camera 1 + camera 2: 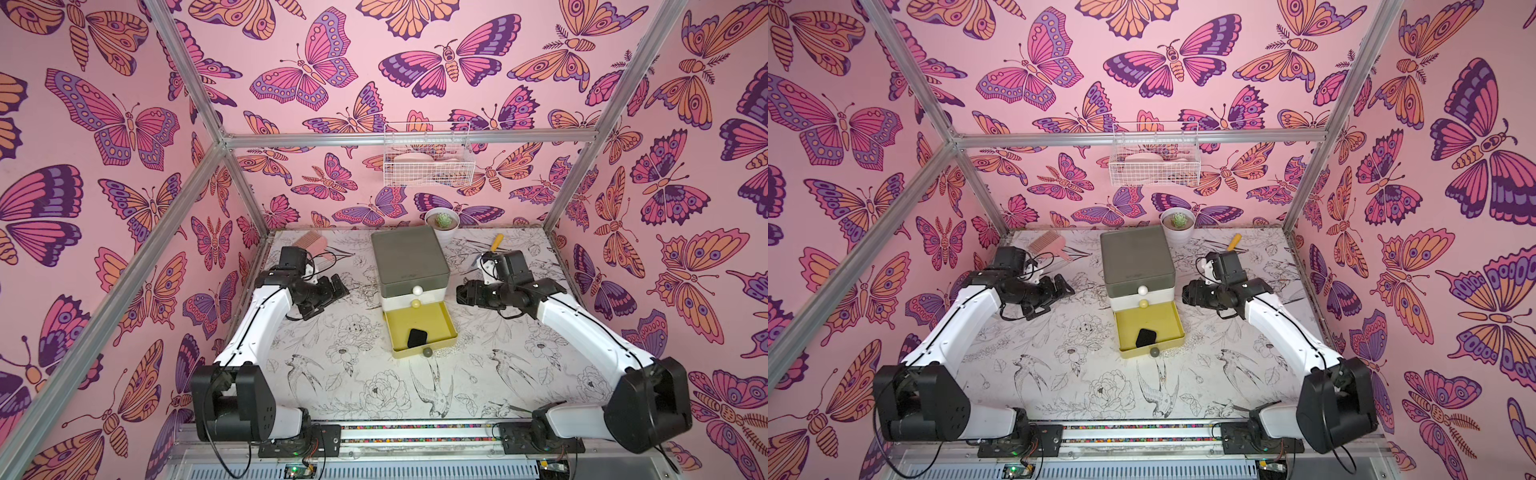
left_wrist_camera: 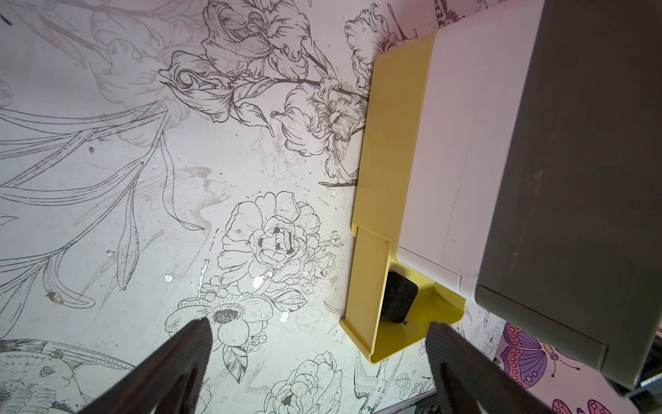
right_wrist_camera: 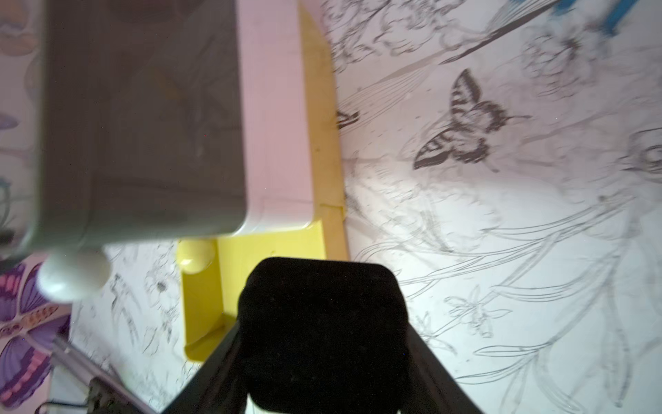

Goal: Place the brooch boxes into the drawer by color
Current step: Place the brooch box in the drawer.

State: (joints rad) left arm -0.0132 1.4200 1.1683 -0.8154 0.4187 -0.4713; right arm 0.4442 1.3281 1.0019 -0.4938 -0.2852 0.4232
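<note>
Black brooch box (image 3: 322, 329) near drawer (image 3: 326, 150) edge

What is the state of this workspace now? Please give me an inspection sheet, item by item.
Surface: table cover with drawn flowers and birds, small chips.
Job's things: drawer chest in the middle; yellow bottom drawer open, one black box inside; no loose boxes seen elsewhere.
Clutter: pink comb, potted plant and yellow-handled tool at the back; wire basket on the wall.
Grippers: left gripper open, empty; right gripper shut on a second black box.
Cables: black cables along both arms.
Surroundings: butterfly wallpaper, metal frame.
</note>
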